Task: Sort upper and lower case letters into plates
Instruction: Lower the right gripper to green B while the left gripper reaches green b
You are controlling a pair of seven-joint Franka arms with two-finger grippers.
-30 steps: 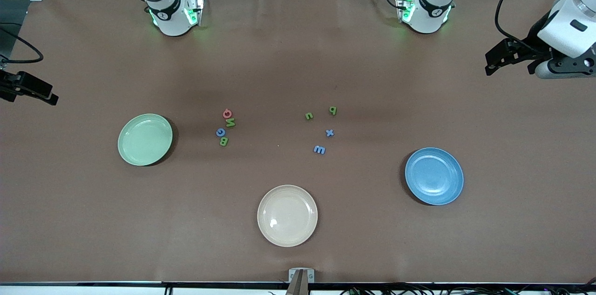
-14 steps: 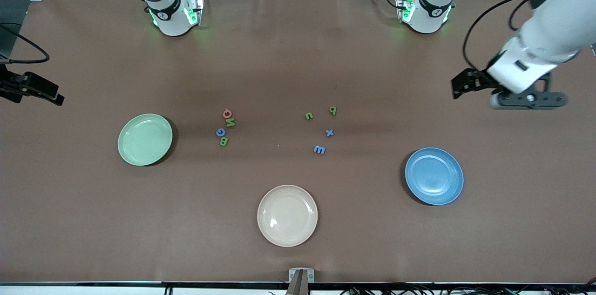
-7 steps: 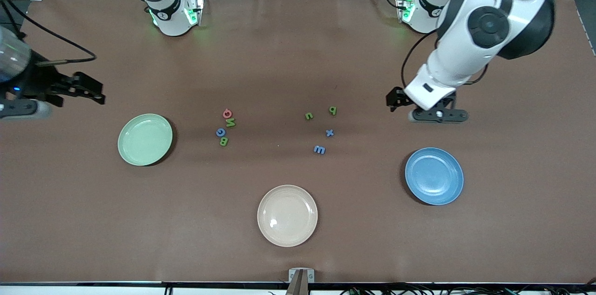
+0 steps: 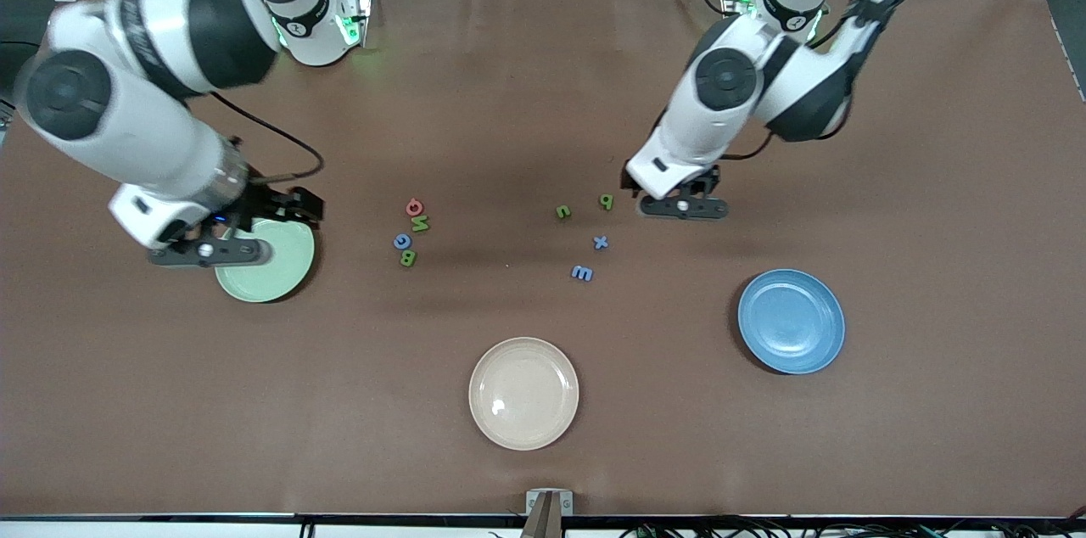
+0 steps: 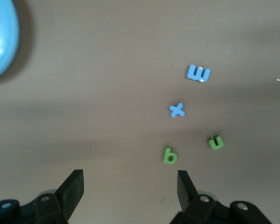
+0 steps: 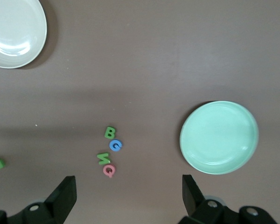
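Note:
Four upper case letters, Q [image 4: 414, 206], N [image 4: 420, 223], G [image 4: 402, 241] and B [image 4: 408, 258], lie clustered beside the light green plate [image 4: 280, 268]. Four lower case letters, u [image 4: 563, 211], q [image 4: 606, 201], x [image 4: 601, 242] and m [image 4: 582, 272], lie toward the blue plate [image 4: 791, 321]. My left gripper [image 4: 633, 181] is open and empty over the table beside the q [image 5: 169, 156]. My right gripper [image 4: 301, 208] is open and empty over the green plate's rim, with the Q [image 6: 108, 170] between its fingers in the right wrist view.
A cream plate [image 4: 523, 393] sits nearest the front camera, between the two coloured plates. Both plates hold nothing. The arm bases [image 4: 316, 25] stand along the table's top edge in the front view.
Both arms have swung in from the table's ends. The left gripper now hangs beside the lower case letters, the right gripper over the green plate's edge. Letters and plates have not moved.

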